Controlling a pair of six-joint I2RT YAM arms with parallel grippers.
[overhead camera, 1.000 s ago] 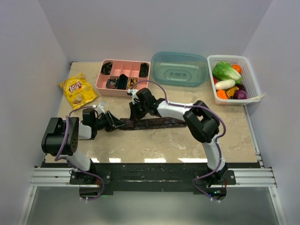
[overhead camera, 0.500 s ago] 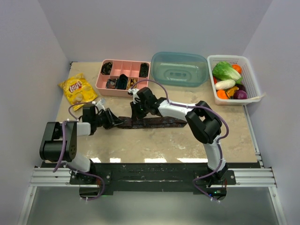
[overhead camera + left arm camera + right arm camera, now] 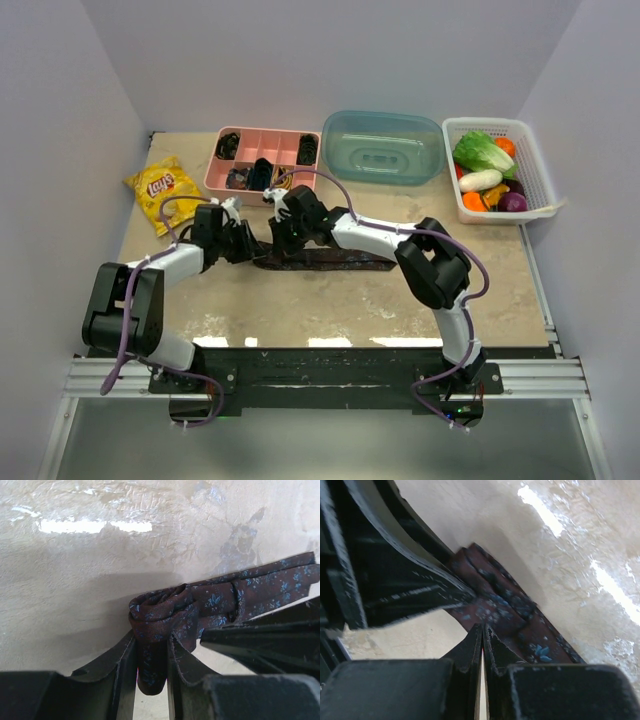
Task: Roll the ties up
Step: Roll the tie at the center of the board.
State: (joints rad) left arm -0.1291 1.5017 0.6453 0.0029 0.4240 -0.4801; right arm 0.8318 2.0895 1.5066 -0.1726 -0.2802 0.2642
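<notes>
Left gripper [image 3: 150, 647] has swung forward, pinching tie [image 3: 215, 600] coil

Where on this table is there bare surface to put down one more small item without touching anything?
Free: the strip of table nearer than the tie, and the patch in front of the white basket. Crowded: the back edge, where chip bag, pink tray, teal tub and basket stand in a row.
</notes>
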